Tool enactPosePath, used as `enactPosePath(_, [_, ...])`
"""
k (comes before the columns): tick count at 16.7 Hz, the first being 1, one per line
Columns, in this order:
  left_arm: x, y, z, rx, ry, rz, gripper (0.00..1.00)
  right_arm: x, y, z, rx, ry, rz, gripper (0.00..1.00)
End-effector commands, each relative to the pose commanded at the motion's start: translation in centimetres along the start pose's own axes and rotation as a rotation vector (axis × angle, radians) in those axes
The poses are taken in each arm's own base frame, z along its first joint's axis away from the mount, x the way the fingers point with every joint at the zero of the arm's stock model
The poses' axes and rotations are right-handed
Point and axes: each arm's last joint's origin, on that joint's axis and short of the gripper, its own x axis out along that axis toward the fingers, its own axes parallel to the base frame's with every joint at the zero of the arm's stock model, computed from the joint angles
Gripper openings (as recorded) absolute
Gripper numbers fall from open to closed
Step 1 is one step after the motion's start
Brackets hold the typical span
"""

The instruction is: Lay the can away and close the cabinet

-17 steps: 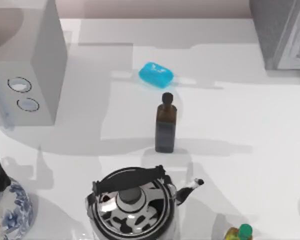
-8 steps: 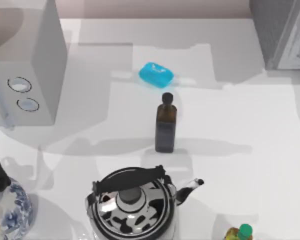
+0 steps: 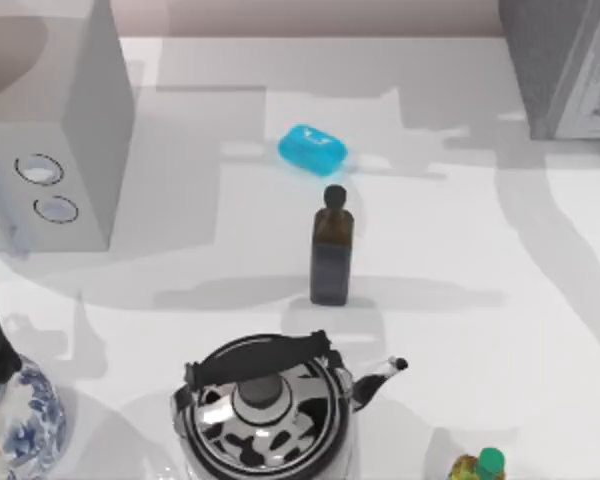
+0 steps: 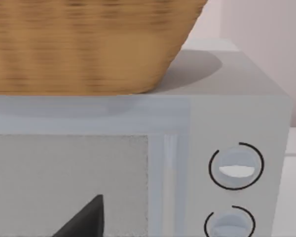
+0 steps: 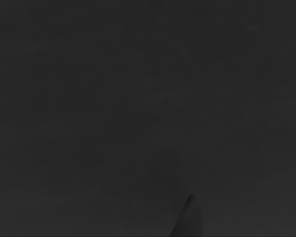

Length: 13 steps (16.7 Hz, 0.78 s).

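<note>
Cabinet (image 3: 570,70), grey-speckled with a pale framed door, stands at the worktop's (image 3: 450,230) far right corner; tool states cannot be told; right wrist view is dark.

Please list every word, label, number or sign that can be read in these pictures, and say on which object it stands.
No text can be read in these pictures.
White box: two round dials, no readable marks beside them.
Brown bottle: no label visible.
Small yellow bottle: too small to tell.
Blue object: faint pale mark, not readable.
Right wrist view: dark.
</note>
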Motion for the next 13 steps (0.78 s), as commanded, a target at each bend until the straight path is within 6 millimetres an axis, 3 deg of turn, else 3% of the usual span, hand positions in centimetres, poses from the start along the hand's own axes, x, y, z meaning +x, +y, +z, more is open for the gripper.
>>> enactPosePath(3, [0.0,0.0,0.0,0.000,0.000,0.000,1.00,0.0,0.0,0.0,0.000,-0.001,0.000,1.00])
enactPosePath(5, [0.0,0.0,0.0,0.000,0.000,0.000,1.00,-0.6,-1.0,0.5,-0.008,-0.014,-0.051,1.00])
enactPosePath(11, [0.0,0.0,0.0,0.000,0.000,0.000,1.00,3.7,-1.0,0.5,-0.007,-0.015,-0.046,1.00])
enactPosePath(13, [0.0,0.0,0.0,0.000,0.000,0.000,1.00,4.3,-1.1,0.5,-0.008,-0.014,-0.050,1.00])
